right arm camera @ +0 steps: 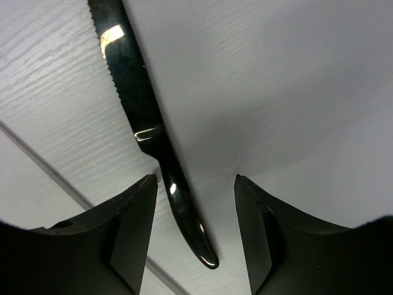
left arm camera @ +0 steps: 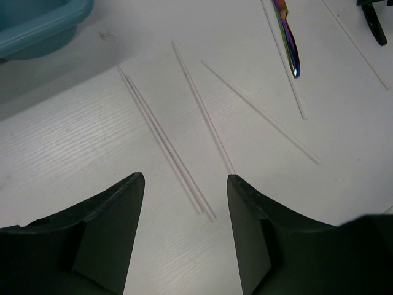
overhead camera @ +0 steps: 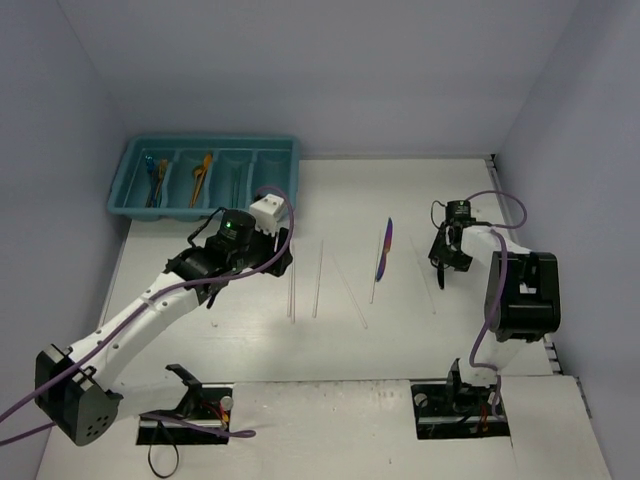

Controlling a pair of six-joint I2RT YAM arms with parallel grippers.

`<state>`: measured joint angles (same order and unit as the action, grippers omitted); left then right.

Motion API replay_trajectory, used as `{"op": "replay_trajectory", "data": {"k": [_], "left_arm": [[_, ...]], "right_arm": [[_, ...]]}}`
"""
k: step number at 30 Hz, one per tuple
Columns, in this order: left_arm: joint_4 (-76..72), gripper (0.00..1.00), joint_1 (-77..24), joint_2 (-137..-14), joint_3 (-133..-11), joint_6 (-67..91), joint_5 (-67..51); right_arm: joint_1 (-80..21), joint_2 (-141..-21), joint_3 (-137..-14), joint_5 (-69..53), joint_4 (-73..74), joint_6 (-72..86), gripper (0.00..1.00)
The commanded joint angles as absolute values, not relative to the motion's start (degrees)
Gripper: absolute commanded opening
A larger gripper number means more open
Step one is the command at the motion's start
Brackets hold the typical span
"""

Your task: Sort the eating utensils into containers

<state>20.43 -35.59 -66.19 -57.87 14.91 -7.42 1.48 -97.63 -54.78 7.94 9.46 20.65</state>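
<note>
The teal tray point(overhead camera: 283, 160) stands at the back left, with blue and gold utensils point(overhead camera: 151, 180) in its first compartment and an orange one point(overhead camera: 201, 172) in the second. Pale sticks point(left arm camera: 166, 147) lie on the table ahead of my left gripper point(left arm camera: 184, 184), which hovers open and empty above their near ends. A purple iridescent knife point(left arm camera: 288, 37) lies farther right. My right gripper point(right arm camera: 193, 181) is open over a black knife point(right arm camera: 141, 110) that lies flat on the table between its fingers, nearer the left finger and not gripped.
More single pale sticks point(left arm camera: 258, 110) lie spread between the two grippers, one point(right arm camera: 49, 169) lying to the left of the black knife. The tray's corner point(left arm camera: 37, 24) is at the far left of the left wrist view. Side walls enclose the table.
</note>
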Motion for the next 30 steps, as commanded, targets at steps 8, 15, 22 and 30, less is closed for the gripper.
{"op": "replay_trajectory", "data": {"k": [8, 15, 22, 30], "left_arm": [[20.3, 0.53, -35.6, -60.1, -57.8, 11.1, -5.0], [20.3, 0.53, -35.5, -59.4, -57.8, 10.8, -4.0], [20.5, 0.53, -35.5, -59.1, -57.8, 10.6, -3.0], [20.7, 0.53, -35.3, -59.2, -57.7, 10.8, -3.0]], "right_arm": [[1.3, -102.2, -56.9, 2.3, 10.7, 22.9, 0.38], [1.2, -105.5, -60.5, 6.7, 10.7, 28.4, 0.30], [1.1, -108.7, -64.6, 8.4, 10.4, 34.2, 0.10], [0.5, -110.3, -68.5, 9.1, 10.6, 36.7, 0.20]]}}
